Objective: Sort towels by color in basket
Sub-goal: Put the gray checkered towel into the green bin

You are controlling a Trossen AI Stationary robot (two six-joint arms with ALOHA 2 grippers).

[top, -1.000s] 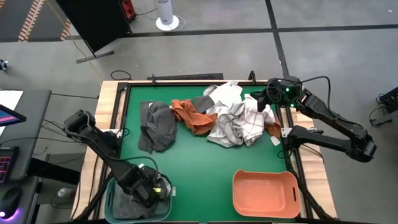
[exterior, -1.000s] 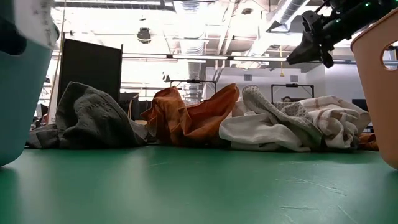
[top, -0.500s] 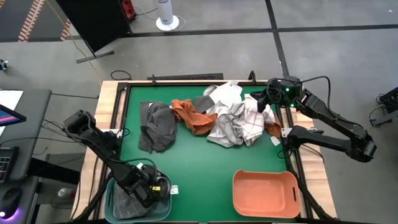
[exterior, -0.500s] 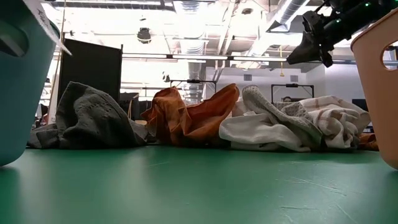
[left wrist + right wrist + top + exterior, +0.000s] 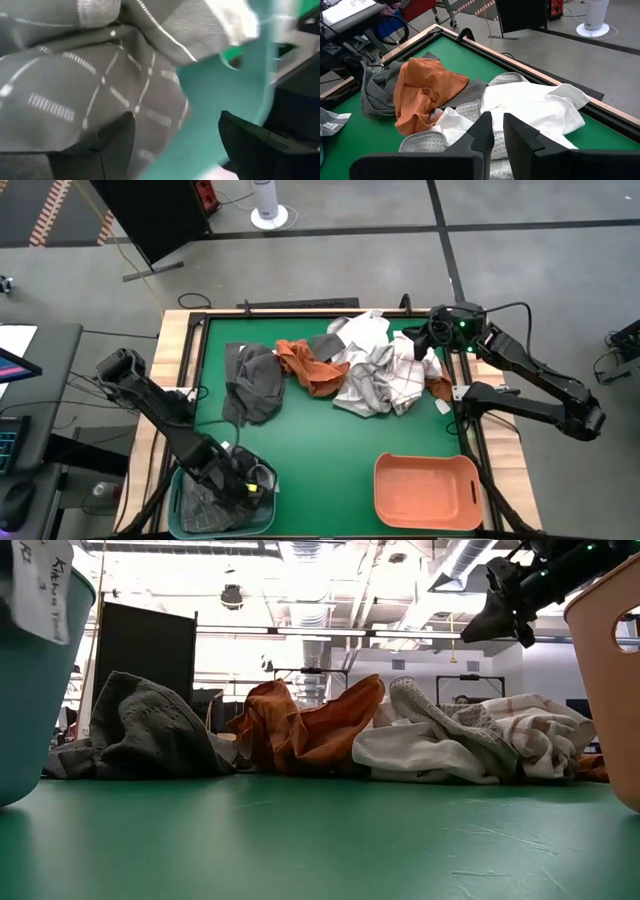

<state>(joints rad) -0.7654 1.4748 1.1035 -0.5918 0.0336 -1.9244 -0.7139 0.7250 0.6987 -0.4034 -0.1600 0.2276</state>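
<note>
My left gripper (image 5: 240,485) (image 5: 175,125) stands open over the teal basket (image 5: 185,515) (image 5: 225,115) at the table's near left. A dark grey towel with thin light checks (image 5: 90,85) (image 5: 205,505) lies inside the basket, just beyond the fingers. Its white label (image 5: 45,590) hangs over the basket's rim. The other towels lie heaped along the far edge: dark grey (image 5: 255,385), rust orange (image 5: 305,365), and white and checked ones (image 5: 385,370). My right gripper (image 5: 425,345) (image 5: 498,135) hovers over the heap's right end, open by a narrow gap, with nothing in it.
An orange basket (image 5: 425,490) (image 5: 610,690) stands at the near right. Bare green tabletop (image 5: 320,450) lies between the two baskets and the towel heap. A raised black frame (image 5: 190,340) runs around the green top.
My left gripper has opened over the teal basket and let go of the dark checked towel, which now lies in the basket. The towel's white label has swung down flat against the basket's rim. My right gripper has kept still.
</note>
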